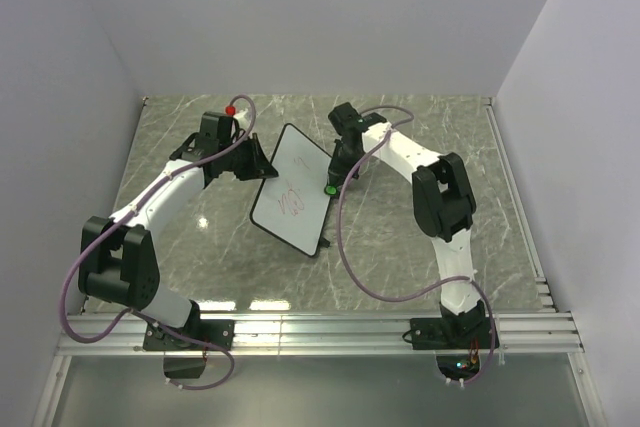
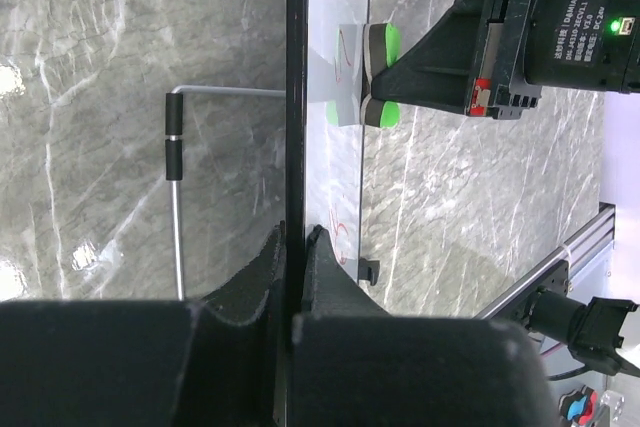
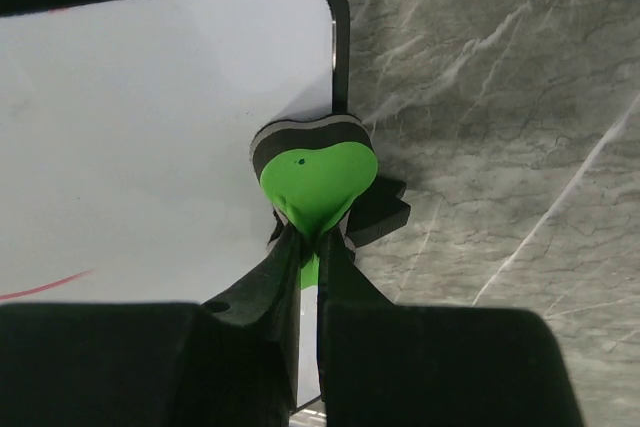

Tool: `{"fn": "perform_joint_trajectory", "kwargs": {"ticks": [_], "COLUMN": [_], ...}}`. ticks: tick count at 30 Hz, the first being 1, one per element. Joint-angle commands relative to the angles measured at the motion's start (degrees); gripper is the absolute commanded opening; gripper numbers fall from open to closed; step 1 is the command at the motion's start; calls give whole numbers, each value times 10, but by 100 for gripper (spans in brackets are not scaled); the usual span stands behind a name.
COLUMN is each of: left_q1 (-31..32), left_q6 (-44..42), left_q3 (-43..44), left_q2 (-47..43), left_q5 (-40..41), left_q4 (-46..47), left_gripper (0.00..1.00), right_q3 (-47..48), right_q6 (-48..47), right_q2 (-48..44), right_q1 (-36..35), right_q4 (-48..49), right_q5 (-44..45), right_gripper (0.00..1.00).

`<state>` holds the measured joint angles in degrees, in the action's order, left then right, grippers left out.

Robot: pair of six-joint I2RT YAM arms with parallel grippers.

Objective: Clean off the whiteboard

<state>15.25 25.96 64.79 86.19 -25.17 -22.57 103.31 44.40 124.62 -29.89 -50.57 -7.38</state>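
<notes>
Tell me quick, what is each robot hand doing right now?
Left gripper: closed, holding the whiteboard by its edge.
Right gripper: closed, holding the green eraser.

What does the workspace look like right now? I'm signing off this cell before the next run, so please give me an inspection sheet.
Surface: grey marbled table, glossy, with light reflections.
Job's things: whiteboard tilted up off the table, red scribbles not yet wiped; green heart-shaped eraser against the board near a corner.
Clutter: nothing seen.
Grippers: left gripper shut on the whiteboard's black frame; right gripper shut on the eraser.
Cables: purple cables loop loosely from both arms; the right one sags over the table.
Surroundings: plain white walls; aluminium rail along the near edge.
</notes>
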Motion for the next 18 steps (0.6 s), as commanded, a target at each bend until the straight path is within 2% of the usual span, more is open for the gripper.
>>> {"fn": "perform_joint_trajectory", "kwargs": {"ticks": [1, 4, 8, 13, 16, 18], "left_q1": [13, 15, 26, 44, 50, 53], "left_q6": [-57, -58, -62, -68, -69, -69], "left_q3": [-7, -8, -6, -6, -8, -9], "left_q2": [9, 10, 12, 14, 12, 9], "left_q5": [68, 70, 81, 100, 105, 106], "left_q4": [-56, -56, -58, -62, -63, -63], "left_gripper": [0, 0, 0, 0, 0, 0], "right_q3": [-28, 36, 172, 288, 332, 327], "right_q6": [-21, -21, -3, 39, 42, 43], "right_q2": [16, 25, 43, 60, 74, 77], "right_q1": [-25, -36, -48, -61, -73, -75], "right_q4": [-15, -35, -59, -38, -37, -31], "right_q5": [32, 25, -1, -57, -69, -79], "right_gripper": [0, 0, 0, 0, 0, 0]}}
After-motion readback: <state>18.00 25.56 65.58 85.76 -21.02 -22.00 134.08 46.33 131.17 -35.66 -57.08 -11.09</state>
